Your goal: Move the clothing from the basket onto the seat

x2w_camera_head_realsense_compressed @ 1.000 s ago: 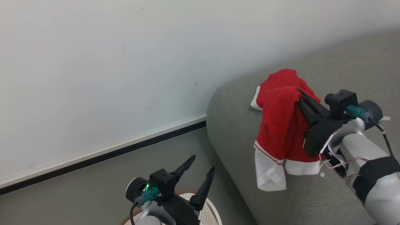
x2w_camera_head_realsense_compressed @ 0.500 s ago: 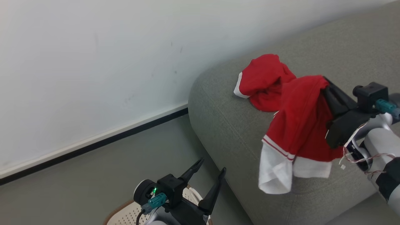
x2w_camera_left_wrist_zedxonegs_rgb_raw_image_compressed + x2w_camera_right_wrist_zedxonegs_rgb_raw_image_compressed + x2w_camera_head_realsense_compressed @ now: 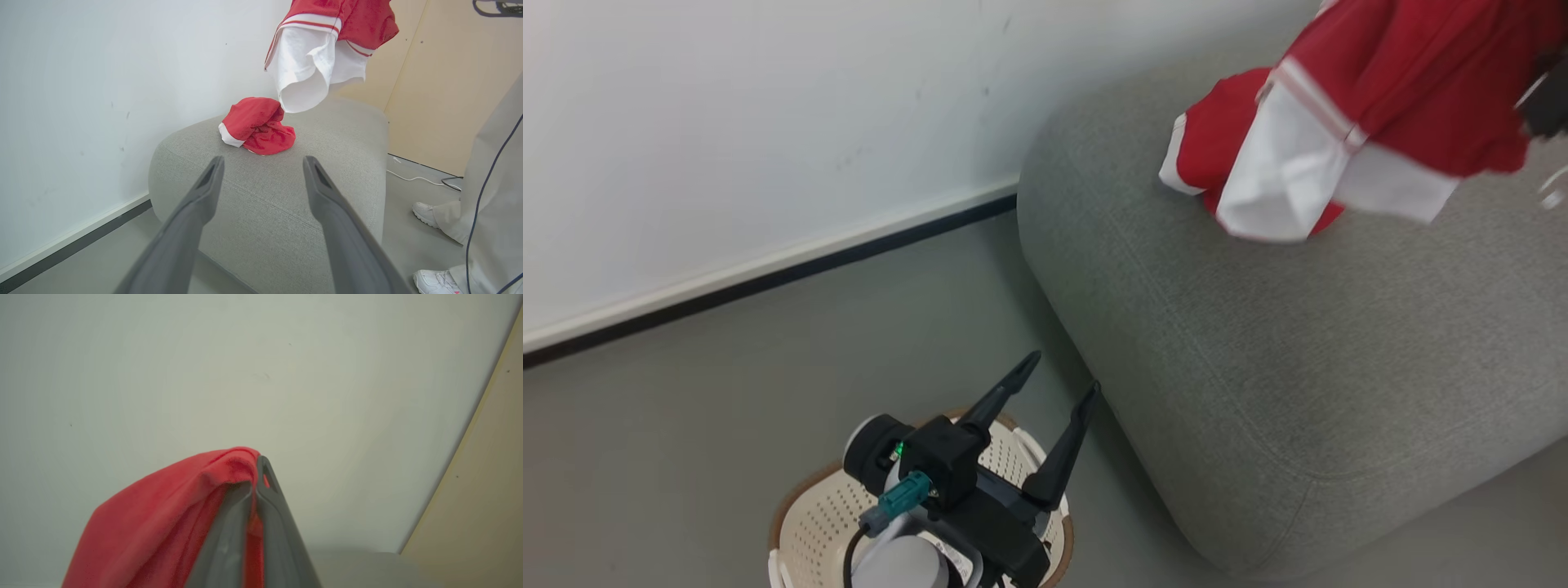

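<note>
One red garment (image 3: pixel 1209 151) lies bunched on the grey seat (image 3: pixel 1298 327) near its far left corner, also seen as a red garment (image 3: pixel 257 126) in the left wrist view. The other red garment (image 3: pixel 1405 82), with white cuffs, hangs in the air above the seat, its cuffs (image 3: pixel 306 69) dangling over the first. My right gripper (image 3: pixel 258 465) is shut on its red fabric (image 3: pixel 163 526). My left gripper (image 3: pixel 1065 371) stands open and holds nothing, above the cream basket (image 3: pixel 800 514) on the floor. My left arm hides much of the basket's inside.
A white wall with a dark baseboard (image 3: pixel 768 278) runs behind the seat and floor. A person's pale trouser leg (image 3: pixel 490 183) and white shoes (image 3: pixel 425 212) stand right of the seat. A white cable (image 3: pixel 416 178) lies on the floor by a beige panel (image 3: pixel 449 81).
The head camera has tilted down, showing more of the basket. My right gripper has lifted its garment up and away from the one that stays on the seat. The left gripper stays open.
</note>
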### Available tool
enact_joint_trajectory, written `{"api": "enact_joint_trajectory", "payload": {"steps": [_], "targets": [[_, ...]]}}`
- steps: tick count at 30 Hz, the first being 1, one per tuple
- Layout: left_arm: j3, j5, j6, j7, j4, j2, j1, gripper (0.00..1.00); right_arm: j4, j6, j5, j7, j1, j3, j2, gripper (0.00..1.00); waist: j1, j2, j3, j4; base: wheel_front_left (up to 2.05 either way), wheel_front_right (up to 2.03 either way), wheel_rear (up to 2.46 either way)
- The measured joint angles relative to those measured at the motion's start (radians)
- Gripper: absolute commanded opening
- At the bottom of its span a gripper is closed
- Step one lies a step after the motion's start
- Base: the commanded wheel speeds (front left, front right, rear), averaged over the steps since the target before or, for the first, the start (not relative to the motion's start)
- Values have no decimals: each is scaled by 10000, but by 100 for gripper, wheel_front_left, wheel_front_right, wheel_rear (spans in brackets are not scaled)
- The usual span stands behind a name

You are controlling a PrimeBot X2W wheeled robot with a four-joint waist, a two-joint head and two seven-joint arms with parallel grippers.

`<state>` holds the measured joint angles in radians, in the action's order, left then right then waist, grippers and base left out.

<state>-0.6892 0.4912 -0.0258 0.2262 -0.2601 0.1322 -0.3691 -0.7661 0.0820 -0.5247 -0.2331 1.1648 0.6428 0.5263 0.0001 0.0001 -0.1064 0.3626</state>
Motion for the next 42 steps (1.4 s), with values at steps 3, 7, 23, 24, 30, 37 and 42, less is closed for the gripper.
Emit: {"api": "enact_joint_trajectory", "payload": {"steps": [3,7,23,24,30,37,42], "targets": [[71,-96,86,-44,268,180,-151,100,-399,-31,71,130,863,-249,374,0,0,1,-358,-154,0,0,0],[192,-209,94,-56,702,431,-405,100,-836,-46,169,226,1791,-418,690,0,0,0,-836,-417,0,0,0],[316,-834,169,-669,2416,1170,-1412,100,-1572,-1011,336,382,2387,-777,1210,0,0,1,-3055,-1435,0,0,0],[339,-867,169,-706,2470,1225,-1436,100,-1668,-1024,286,380,2286,-788,1135,0,0,1,-3192,-1464,0,0,0],[416,-1131,169,-909,2738,1475,-1775,100,-2247,-1172,38,314,1475,-800,316,0,1,1,-4009,-1559,0,0,0],[435,-1164,148,-984,2736,1526,-2075,100,-2742,-1154,-36,144,952,-685,-305,0,0,1,-4615,-1561,0,0,0],[426,-1204,17,-1012,2665,1590,-2161,100,-2857,-1007,-31,21,961,-573,-610,33,0,2,-4734,-1379,0,0,0]]}}
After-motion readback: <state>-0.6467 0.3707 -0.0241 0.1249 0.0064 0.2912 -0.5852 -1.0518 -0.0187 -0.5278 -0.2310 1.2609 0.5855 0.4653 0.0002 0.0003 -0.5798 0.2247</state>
